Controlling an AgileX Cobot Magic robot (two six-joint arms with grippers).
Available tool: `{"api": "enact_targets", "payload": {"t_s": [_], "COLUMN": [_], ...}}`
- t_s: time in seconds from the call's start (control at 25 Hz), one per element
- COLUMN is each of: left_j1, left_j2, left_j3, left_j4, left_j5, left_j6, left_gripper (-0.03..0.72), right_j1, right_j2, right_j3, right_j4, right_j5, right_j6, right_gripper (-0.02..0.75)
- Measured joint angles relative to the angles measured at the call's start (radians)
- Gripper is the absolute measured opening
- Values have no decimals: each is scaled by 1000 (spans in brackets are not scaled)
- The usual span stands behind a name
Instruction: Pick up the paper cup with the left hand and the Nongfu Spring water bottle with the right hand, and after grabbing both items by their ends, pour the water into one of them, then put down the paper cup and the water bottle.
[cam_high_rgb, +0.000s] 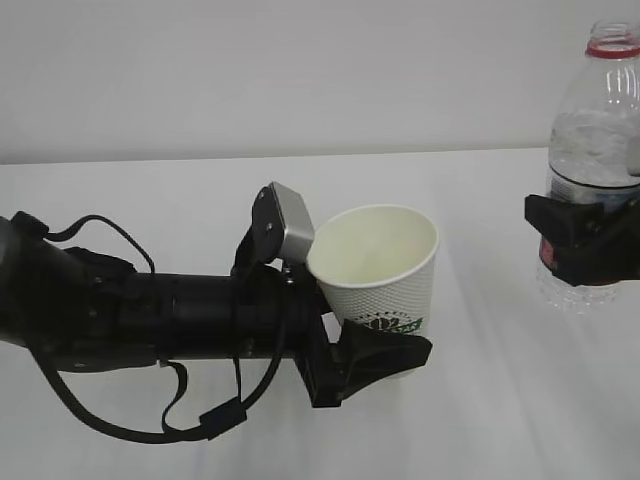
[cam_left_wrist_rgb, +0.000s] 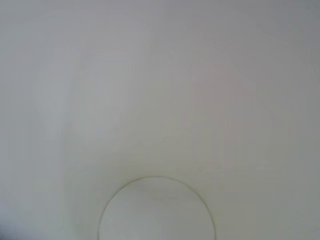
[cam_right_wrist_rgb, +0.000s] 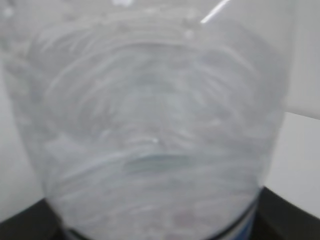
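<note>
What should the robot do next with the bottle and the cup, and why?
Probably bring the bottle sideways toward the cup before tipping. The right gripper holds the bottle upright far to the right, with open table between it and the cup in the left gripper. The cup's mouth is open and looks empty, so pouring from there would likely miss.
</note>
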Motion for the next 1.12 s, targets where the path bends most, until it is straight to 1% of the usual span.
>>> {"api": "enact_targets", "payload": {"t_s": [0.16,0.32,0.52,0.76,1.12], "left_j1": [-4,-6,-6,-6,-49], "left_j2": [0,0,0,12,54], "left_j3": [-15,-51,-58,-60,-145], "left_j4": [-8,30,63,67,76], "left_j5": [28,96,113,126,166], "left_j6": [0,-2,-8,-14,-16], "left_gripper": [578,578,573,571,570], "right_j1": [0,0,0,0,0], "right_j2": [-4,-4,-4,-4,-4], "right_j3": [0,0,0,0,0], "right_j4": [0,0,0,0,0], "right_j5": [9,11,15,15,15], "right_j6": [0,0,0,0,0], "right_gripper": [485,485,485,485,485]}}
